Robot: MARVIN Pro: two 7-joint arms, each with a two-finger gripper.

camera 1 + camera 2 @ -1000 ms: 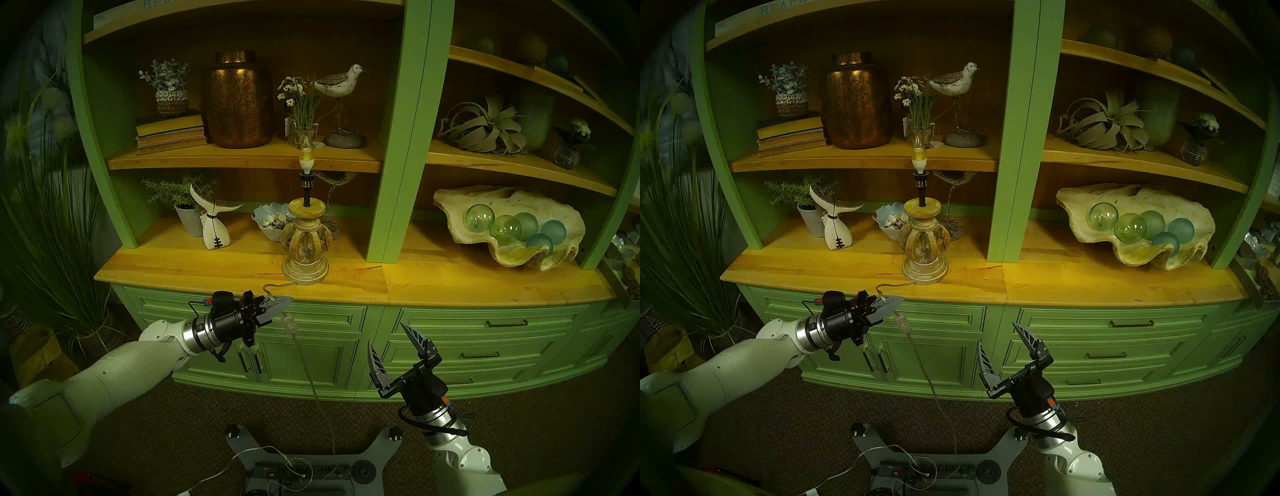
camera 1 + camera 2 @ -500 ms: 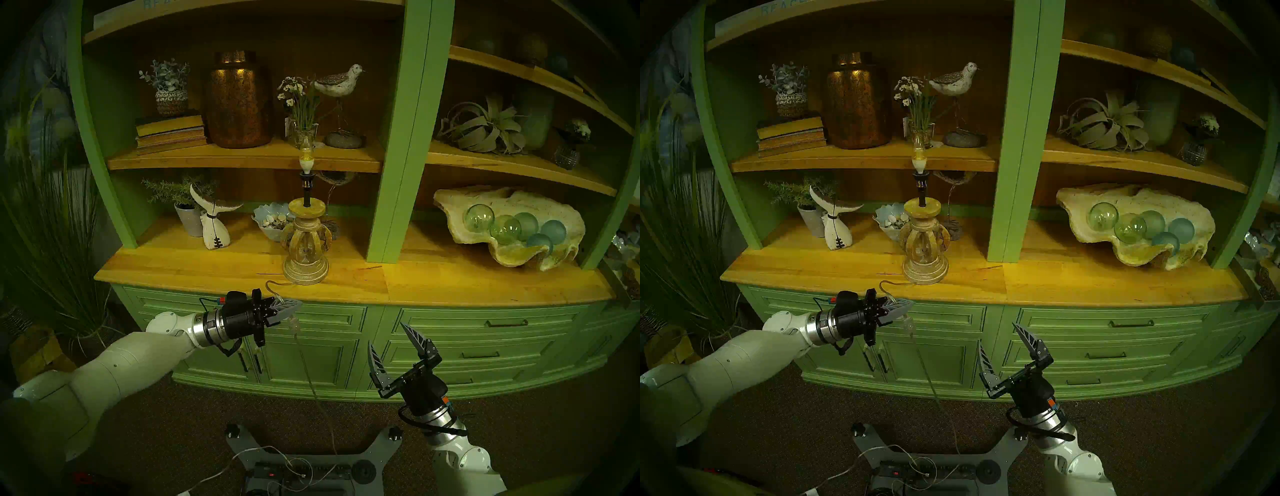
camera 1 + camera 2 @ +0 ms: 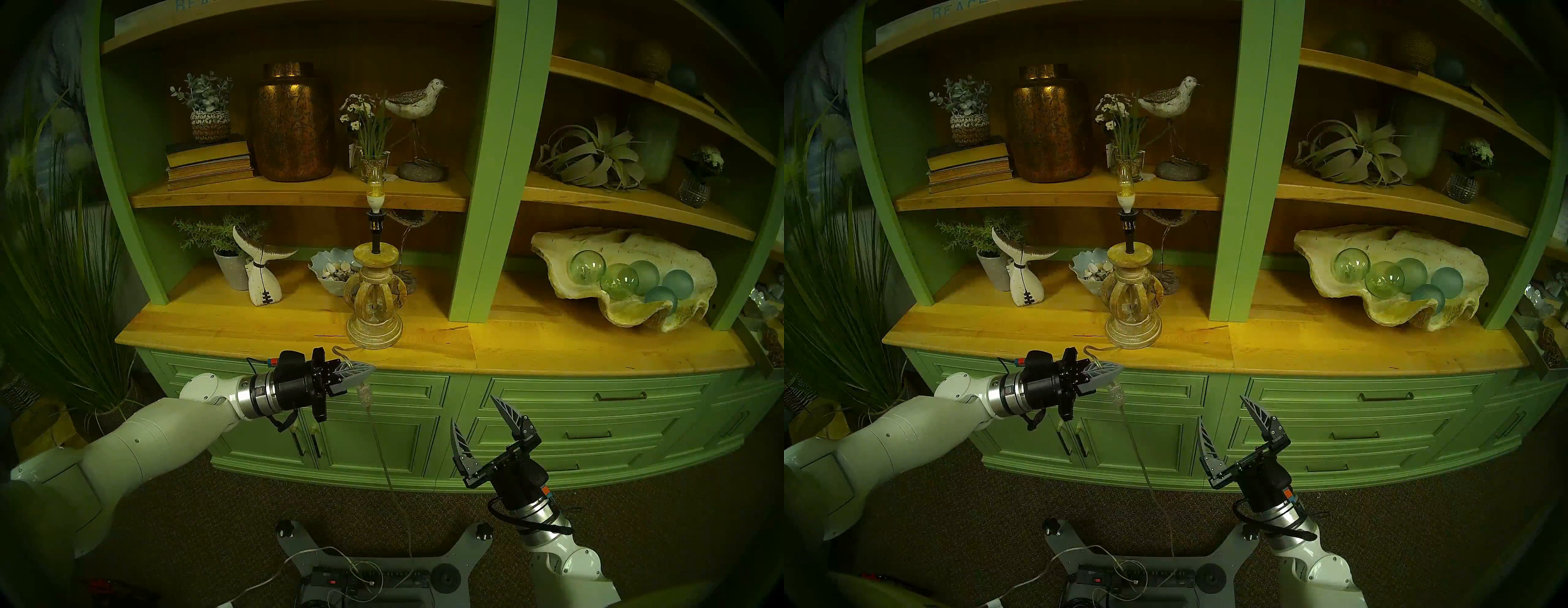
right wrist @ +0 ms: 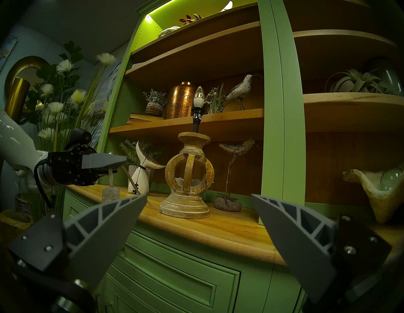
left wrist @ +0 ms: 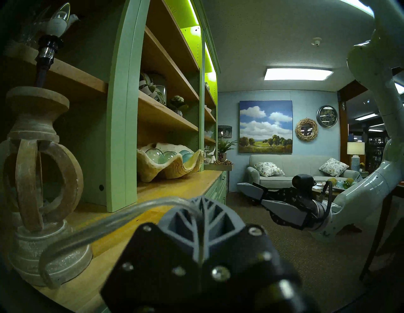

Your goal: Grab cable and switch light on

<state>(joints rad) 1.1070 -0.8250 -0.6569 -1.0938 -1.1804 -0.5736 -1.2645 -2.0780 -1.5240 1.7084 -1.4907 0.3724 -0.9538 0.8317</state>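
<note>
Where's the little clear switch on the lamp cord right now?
In the head view, the inline switch hangs just below the left pincer, which is shut on the cable, in front of the green cabinet.

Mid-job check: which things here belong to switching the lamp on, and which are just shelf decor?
Job:
- cable, pinched in the closed left gripper
- inline switch, hanging just below that gripper
- bulb, unlit
- lamp base
- right gripper, open and empty

Lying about:
- copper vase
- bird figure
- whale tail
- glass balls in the shell
</note>
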